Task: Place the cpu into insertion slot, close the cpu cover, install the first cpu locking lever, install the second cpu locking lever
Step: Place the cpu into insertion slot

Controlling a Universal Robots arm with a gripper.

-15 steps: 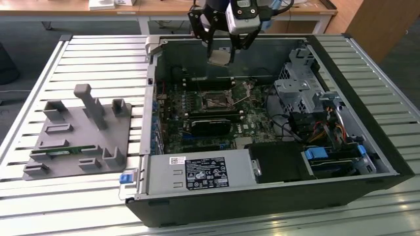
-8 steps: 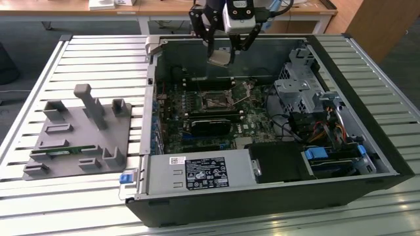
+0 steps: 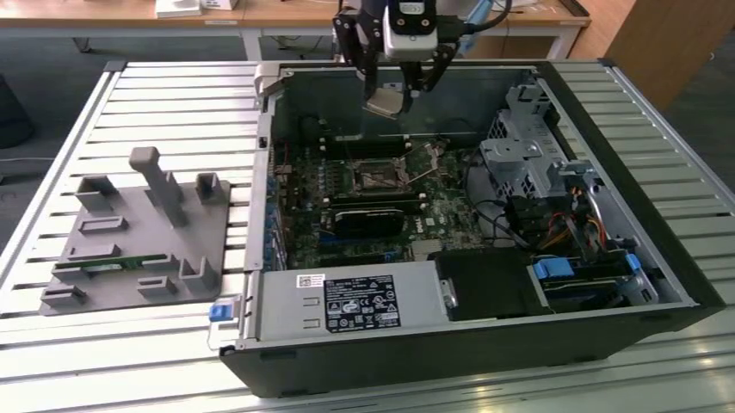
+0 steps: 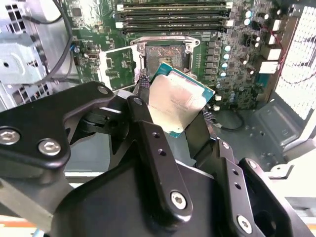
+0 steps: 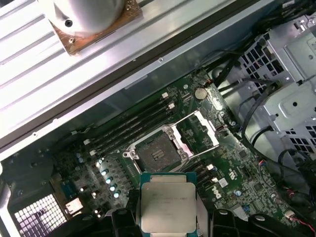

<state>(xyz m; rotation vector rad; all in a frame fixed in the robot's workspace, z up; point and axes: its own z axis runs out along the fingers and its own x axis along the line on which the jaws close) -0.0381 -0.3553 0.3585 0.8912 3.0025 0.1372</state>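
My gripper (image 3: 397,90) hangs above the open computer case, shut on the cpu (image 3: 385,104), a flat square chip with a tan-silver face. In both wrist views the black fingers (image 4: 140,106) clamp the cpu (image 4: 177,101) (image 5: 168,202) by opposite edges, and it is tilted. Below on the green board lies the insertion slot (image 3: 373,175) (image 4: 165,54) (image 5: 157,153), bare, with its dark pin grid exposed. The cpu cover (image 5: 210,127) (image 4: 103,66) is swung open beside the slot. I cannot make out the locking levers clearly.
The case (image 3: 643,258) lies open on a slatted metal table (image 3: 172,112). A black heatsink-like block (image 3: 367,219) sits near the slot, with memory slots (image 4: 173,17) alongside. A drive cage with cables (image 3: 528,168) and a power supply (image 3: 344,301) fill other corners. A grey fixture plate (image 3: 138,232) rests at the exterior view's left.
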